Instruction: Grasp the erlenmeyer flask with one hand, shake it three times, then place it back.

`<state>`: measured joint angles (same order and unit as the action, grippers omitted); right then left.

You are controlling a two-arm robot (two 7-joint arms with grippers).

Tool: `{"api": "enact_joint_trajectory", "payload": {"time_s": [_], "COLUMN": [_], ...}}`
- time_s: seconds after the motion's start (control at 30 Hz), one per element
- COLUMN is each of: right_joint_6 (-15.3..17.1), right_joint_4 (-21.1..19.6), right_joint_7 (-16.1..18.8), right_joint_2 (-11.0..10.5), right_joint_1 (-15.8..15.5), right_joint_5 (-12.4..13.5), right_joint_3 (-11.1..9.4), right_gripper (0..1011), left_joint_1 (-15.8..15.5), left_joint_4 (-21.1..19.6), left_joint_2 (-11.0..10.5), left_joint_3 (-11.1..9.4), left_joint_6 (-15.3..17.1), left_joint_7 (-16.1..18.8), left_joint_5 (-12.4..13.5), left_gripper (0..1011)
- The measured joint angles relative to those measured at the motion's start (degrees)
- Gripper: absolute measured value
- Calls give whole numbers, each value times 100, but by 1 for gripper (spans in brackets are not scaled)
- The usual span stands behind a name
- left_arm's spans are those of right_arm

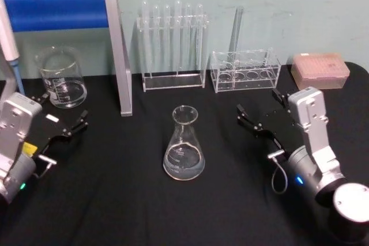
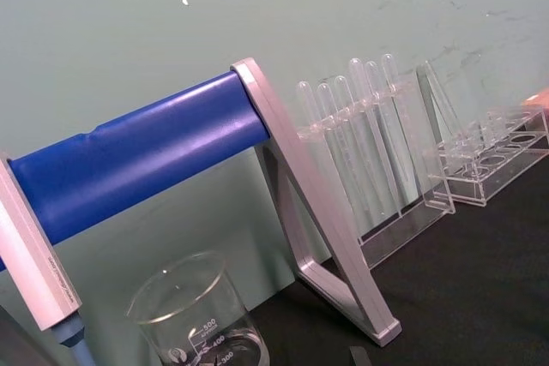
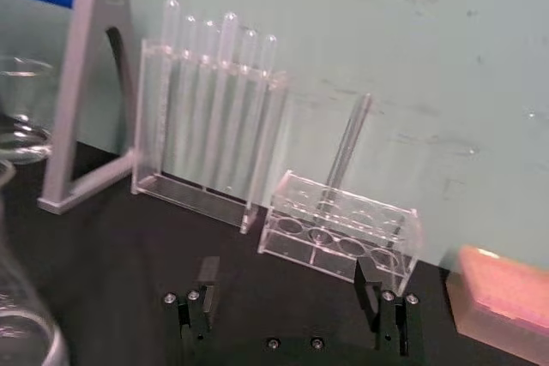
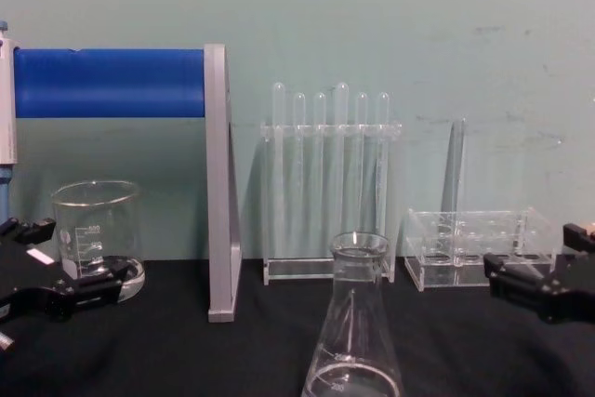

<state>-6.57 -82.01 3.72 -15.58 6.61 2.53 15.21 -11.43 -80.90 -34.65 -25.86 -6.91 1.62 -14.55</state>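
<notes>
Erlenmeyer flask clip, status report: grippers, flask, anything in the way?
Left gripper open, raised by the beaker. Right gripper open, right of the erlenmeyer flask, apart from it. Flask upright on the table, ungrasped. Nothing between right gripper and flask.

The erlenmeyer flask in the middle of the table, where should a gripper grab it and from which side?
Probably at the narrow neck just under the flared rim of the erlenmeyer flask. It stands upright and its cone widens toward the base, so flat fingers would likely slip lower down. The right gripper, open and level with it, could come in sideways from the flask's right.

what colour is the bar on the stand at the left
Blue bar on grey stand, clearest in chest view.
</notes>
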Motion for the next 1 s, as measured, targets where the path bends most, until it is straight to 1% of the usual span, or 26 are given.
{"api": "enact_joint_trajectory", "payload": {"time_s": [0.1, 0.17, 0.37, 1.0], "right_joint_6": [-45, -82, -117, -121], "right_joint_4": [117, 221, 361, 353], "right_joint_7": [-99, -186, -282, -288], "right_joint_2": [70, 134, 250, 239], "right_joint_1": [47, 85, 132, 134], "right_joint_5": [-132, -266, -464, -457], "right_joint_3": [12, 22, 14, 19], "right_gripper": [1000, 1000, 1000, 1000], "left_joint_1": [0, 0, 0, 0], "left_joint_4": [0, 0, 0, 0], "left_joint_2": [0, 0, 0, 0], "left_joint_3": [0, 0, 0, 0], "left_joint_6": [0, 0, 0, 0], "left_joint_7": [0, 0, 0, 0], "left_joint_5": [0, 0, 0, 0], "left_gripper": [1001, 1001, 1001, 1001]}}
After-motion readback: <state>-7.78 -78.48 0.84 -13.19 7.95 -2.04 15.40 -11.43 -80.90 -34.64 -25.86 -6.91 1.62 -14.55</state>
